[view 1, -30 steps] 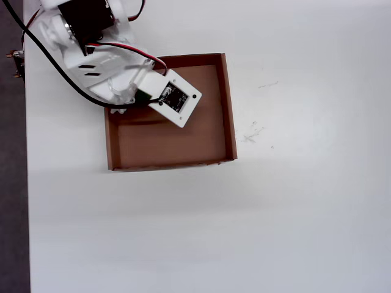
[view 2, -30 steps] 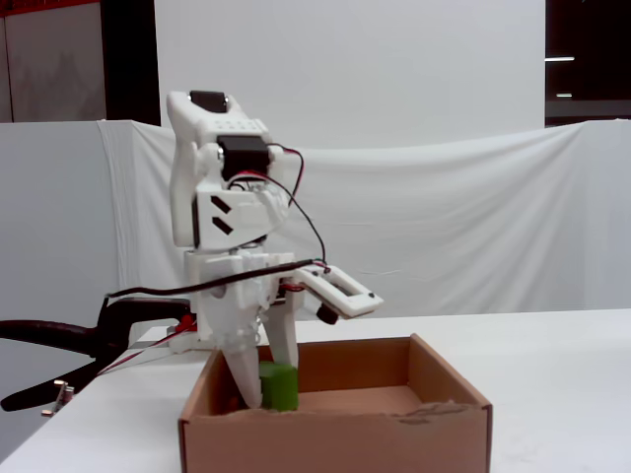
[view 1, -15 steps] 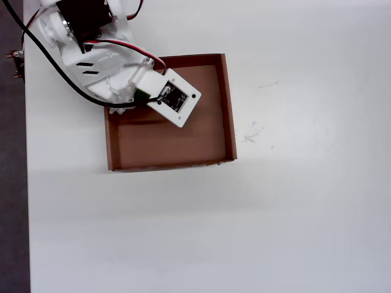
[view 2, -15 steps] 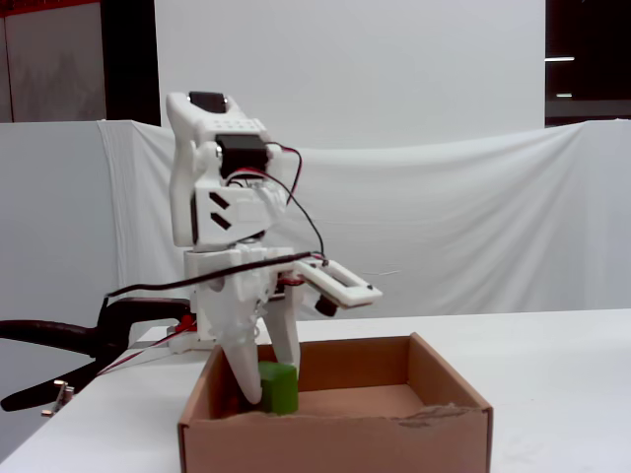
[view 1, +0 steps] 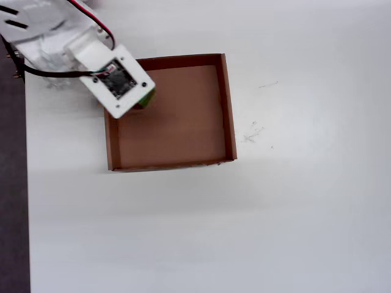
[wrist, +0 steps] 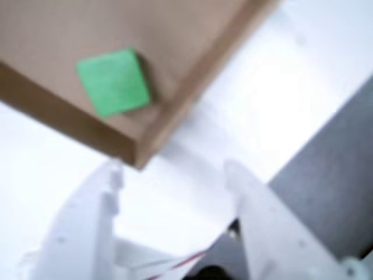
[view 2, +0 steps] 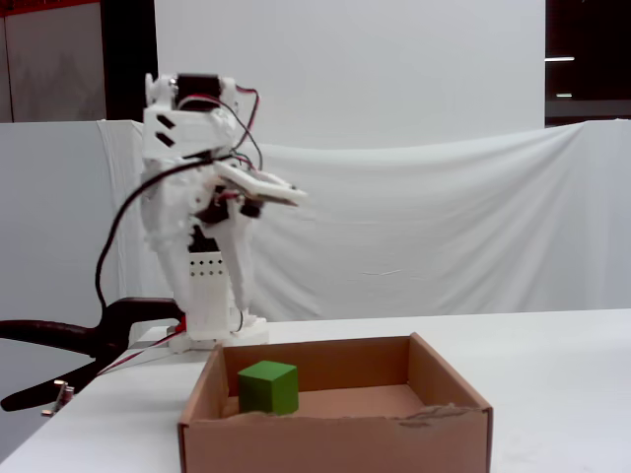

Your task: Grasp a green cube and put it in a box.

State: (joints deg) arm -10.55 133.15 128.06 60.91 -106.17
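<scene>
White tabletop; matte green cube sits in cardboard box, end effector spread wide, empty.

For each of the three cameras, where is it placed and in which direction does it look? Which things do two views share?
Wrist view: rides on the arm, looks down past its two white fingers at a box corner.
Overhead view: sits above, looks straight down on the white table; the white arm enters top left.
Fixed view: stands at table level, faces the shallow brown cardboard box, with the arm upright behind.
All three share the box and the small bright green cube on its floor.
</scene>
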